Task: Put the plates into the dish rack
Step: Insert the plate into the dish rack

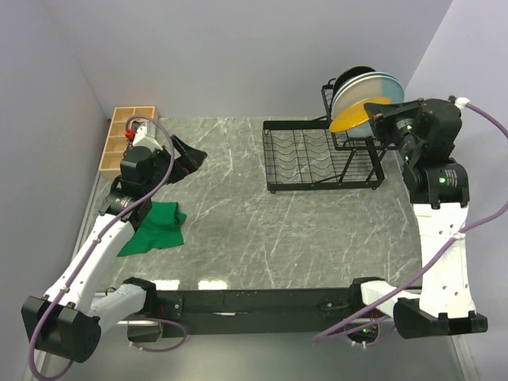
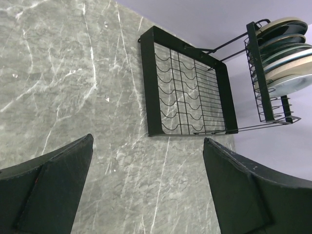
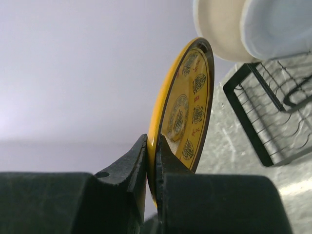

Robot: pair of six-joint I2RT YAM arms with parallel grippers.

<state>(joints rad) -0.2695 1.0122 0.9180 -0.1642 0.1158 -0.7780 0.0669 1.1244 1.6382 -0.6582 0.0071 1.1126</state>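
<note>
A yellow patterned plate (image 3: 183,109) stands on edge between the fingers of my right gripper (image 3: 152,144), which is shut on its rim. From above, this yellow plate (image 1: 355,116) hangs just in front of the dish rack's raised upper basket (image 1: 343,143). Several plates (image 1: 367,86) stand upright in that basket, also seen as stacked rims (image 2: 285,53). The black wire dish rack (image 1: 319,155) has its slotted lower tray (image 2: 187,92) bare. My left gripper (image 1: 181,155) is open over the marble at far left, nothing between its fingers (image 2: 243,187).
A green cloth (image 1: 155,228) lies beside the left arm. A wooden compartment box (image 1: 127,135) stands at the far left corner. The grey marble table (image 1: 262,230) stretches between the arms and the rack. Walls close in behind and on both sides.
</note>
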